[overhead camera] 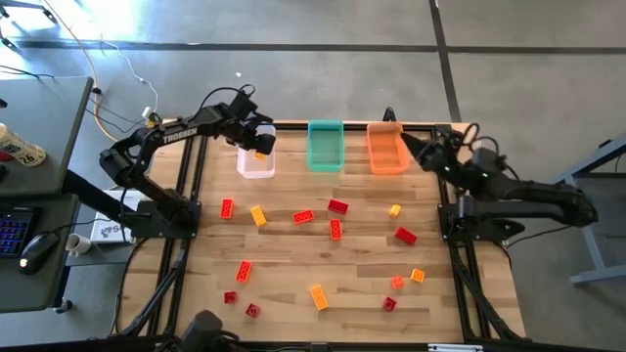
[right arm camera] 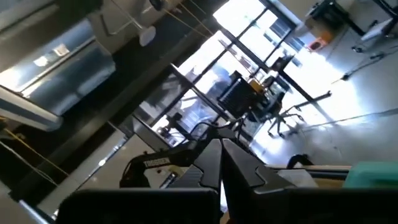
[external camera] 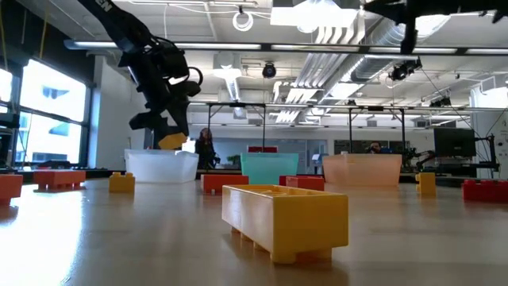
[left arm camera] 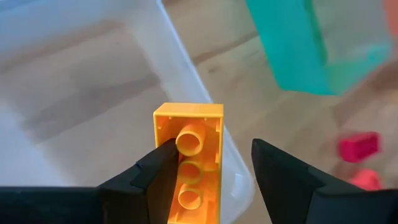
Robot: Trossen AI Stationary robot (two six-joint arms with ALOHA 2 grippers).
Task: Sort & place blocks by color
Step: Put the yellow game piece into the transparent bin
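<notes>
This is a robotics lab in an open industrial office: exposed ceiling ducts (external camera: 349, 32), a polished concrete floor (overhead camera: 293, 59), tall windows (external camera: 48, 103), and beyond the left gripper (external camera: 163, 131) more framed test rigs (external camera: 377, 127) with monitors (external camera: 454, 143).

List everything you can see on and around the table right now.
Loose blocks: about fourteen; red, orange and yellow; scattered over the table.
Yellow-orange block: one; between the left tool's fingers, above the clear bin's rim.
Bins: three in a row along the far edge: clear bin, teal bin, orange bin.
Person: one; dark clothing; far back in the room.
Left tool: open; the block is against one finger, with a gap to the other.
Right tool: shut; moving beside the orange bin.
</notes>
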